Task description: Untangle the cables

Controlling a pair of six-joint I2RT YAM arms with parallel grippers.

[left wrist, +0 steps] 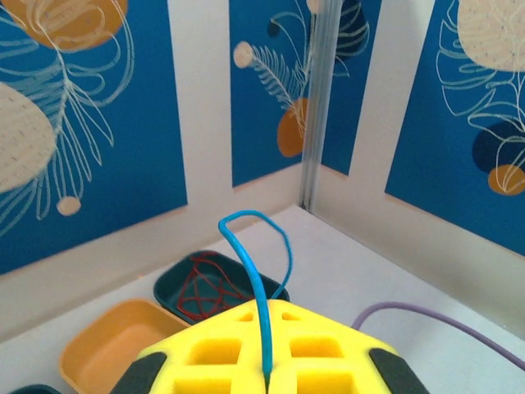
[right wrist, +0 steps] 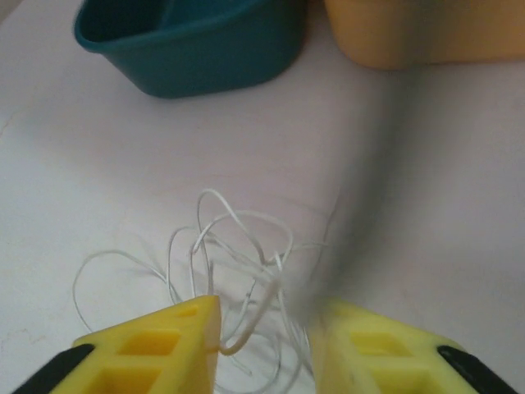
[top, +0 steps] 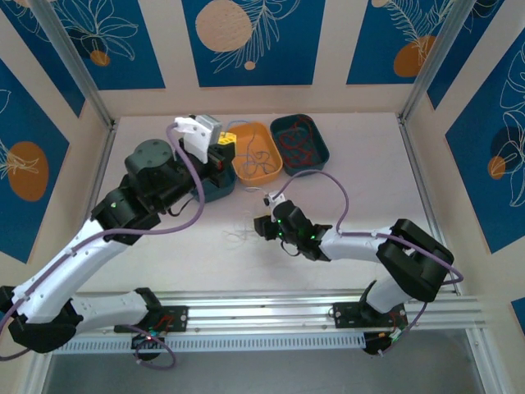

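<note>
My left gripper [left wrist: 267, 382] is shut on a blue cable [left wrist: 246, 246], whose loop rises from between the yellow fingers. In the top view it [top: 227, 141] hovers over the trays at the back. My right gripper [right wrist: 267, 316] is low over a loose tangle of thin white cables [right wrist: 238, 246] on the table, its jaws apart with strands lying between them. One strand touches the left finger [right wrist: 176, 328]. In the top view this gripper [top: 261, 223] sits just right of the white tangle [top: 242, 231]. Red cables [left wrist: 201, 283] lie in the far teal tray.
Three trays stand at the back: a teal one [top: 318, 144] holding red wires, an orange one [top: 275, 168] holding thin pale wires, and a teal bin [top: 221, 190] beneath the left arm. Teal [right wrist: 197, 49] and orange [right wrist: 410, 37] trays stand just beyond the right gripper.
</note>
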